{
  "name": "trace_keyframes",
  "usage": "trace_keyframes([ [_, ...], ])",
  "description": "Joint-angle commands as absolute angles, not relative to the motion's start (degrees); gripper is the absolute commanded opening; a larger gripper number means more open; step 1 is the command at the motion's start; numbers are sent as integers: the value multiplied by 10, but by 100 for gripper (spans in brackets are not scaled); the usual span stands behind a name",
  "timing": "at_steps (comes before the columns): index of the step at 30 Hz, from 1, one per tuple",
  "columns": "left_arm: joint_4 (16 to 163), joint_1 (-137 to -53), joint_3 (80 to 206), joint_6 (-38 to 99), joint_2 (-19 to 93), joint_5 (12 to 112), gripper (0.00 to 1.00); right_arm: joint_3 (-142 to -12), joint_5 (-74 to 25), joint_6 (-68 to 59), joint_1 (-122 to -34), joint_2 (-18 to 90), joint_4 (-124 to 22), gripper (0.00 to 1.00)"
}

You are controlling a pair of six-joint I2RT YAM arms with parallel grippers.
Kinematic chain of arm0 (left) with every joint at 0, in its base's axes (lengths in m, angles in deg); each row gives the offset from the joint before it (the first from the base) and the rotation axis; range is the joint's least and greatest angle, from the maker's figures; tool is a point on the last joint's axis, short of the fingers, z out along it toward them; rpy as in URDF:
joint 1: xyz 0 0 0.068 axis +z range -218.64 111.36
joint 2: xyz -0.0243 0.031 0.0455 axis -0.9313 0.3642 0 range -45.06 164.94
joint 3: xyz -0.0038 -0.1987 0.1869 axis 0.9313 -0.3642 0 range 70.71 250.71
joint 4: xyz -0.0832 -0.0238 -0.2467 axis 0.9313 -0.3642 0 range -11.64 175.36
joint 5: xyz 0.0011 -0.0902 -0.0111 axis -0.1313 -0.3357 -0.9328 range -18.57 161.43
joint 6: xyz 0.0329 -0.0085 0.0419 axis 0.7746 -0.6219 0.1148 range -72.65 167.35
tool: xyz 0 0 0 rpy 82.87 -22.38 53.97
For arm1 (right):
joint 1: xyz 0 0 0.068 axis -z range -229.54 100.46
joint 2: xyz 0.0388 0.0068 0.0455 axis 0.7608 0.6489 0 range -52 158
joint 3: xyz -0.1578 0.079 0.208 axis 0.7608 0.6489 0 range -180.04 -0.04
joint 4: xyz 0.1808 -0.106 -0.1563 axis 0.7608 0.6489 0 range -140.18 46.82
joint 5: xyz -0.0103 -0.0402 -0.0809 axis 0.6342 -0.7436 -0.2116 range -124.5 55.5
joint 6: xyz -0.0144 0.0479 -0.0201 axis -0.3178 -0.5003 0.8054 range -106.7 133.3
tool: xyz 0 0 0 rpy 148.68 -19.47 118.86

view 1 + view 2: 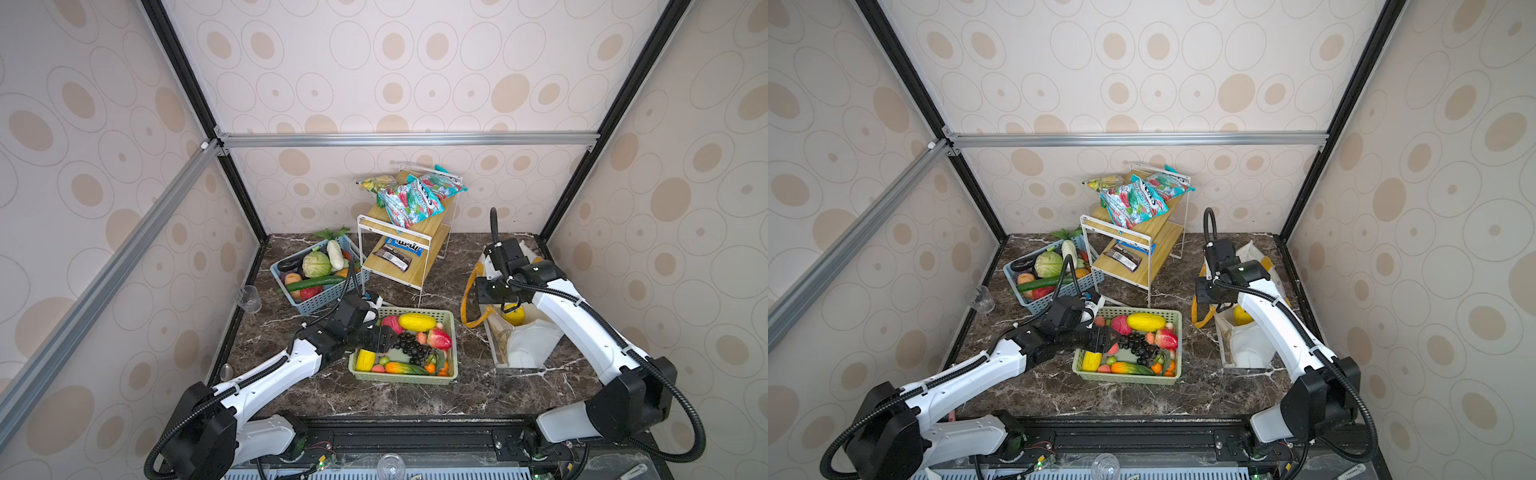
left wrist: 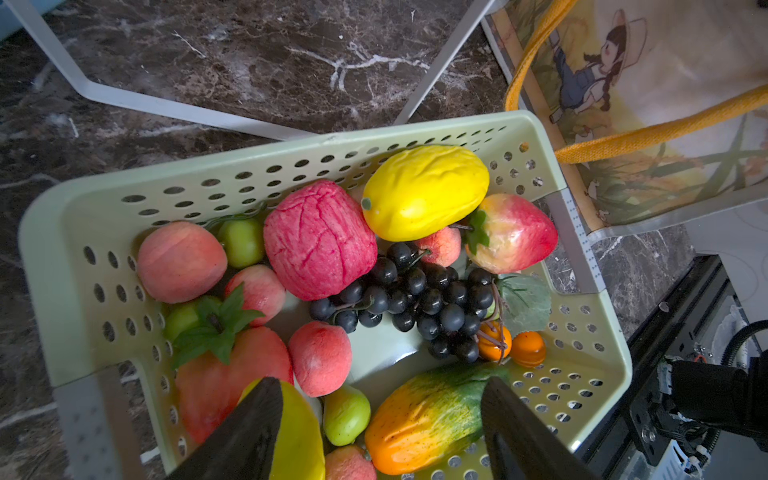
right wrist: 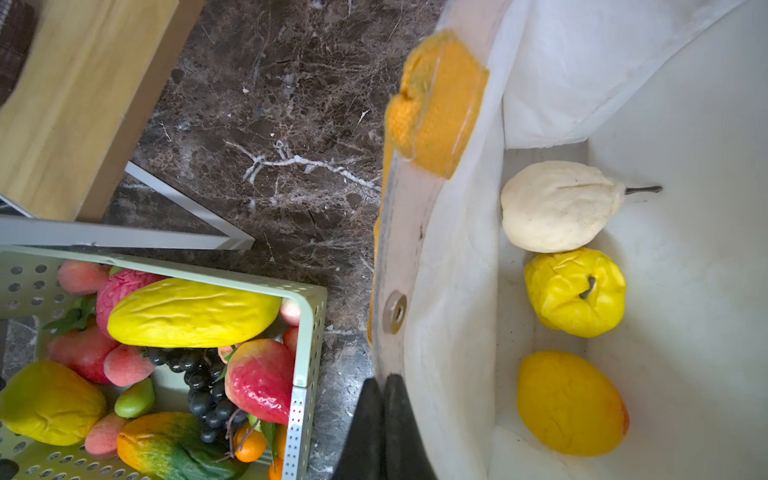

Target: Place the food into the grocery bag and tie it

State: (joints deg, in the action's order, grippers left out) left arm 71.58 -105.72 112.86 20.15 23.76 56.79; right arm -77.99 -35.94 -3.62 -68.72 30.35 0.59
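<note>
White grocery bag [image 3: 706, 208] open, holding pale pear [image 3: 557, 208], yellow apple [image 3: 575, 291], yellow citrus [image 3: 571, 403]

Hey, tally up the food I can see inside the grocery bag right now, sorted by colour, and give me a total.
White: 1, the pear
Yellow: 2, the wrinkled fruit with a stem and the smooth oval fruit
Total: 3 showing in the grocery bag; its folded fabric may hide more.

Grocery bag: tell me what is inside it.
Inside the grocery bag lie a cream pear, a crinkled yellow fruit and a smooth yellow-orange fruit. A fold of white lining hides whatever is beneath it.
</note>
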Motion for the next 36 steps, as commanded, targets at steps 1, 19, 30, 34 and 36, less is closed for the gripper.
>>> trace_keyframes([
  [1, 721, -1063, 1137, 203, 236, 576, 76, -793, -327, -53, -692, 300, -10, 4],
  [19, 716, -1064, 1141, 203, 229, 609, 76, -786, -258, -103, -692, 297, -57, 4],
  [30, 705, -1064, 1133, 186, 209, 662, 78, -786, -264, -91, -692, 296, -38, 17],
  [34, 694, -1063, 1136, 181, 195, 690, 78, -802, -274, -79, -692, 280, -19, 25],
  [36, 692, -1063, 1138, 180, 193, 696, 78, -809, -277, -71, -692, 270, -10, 32],
])
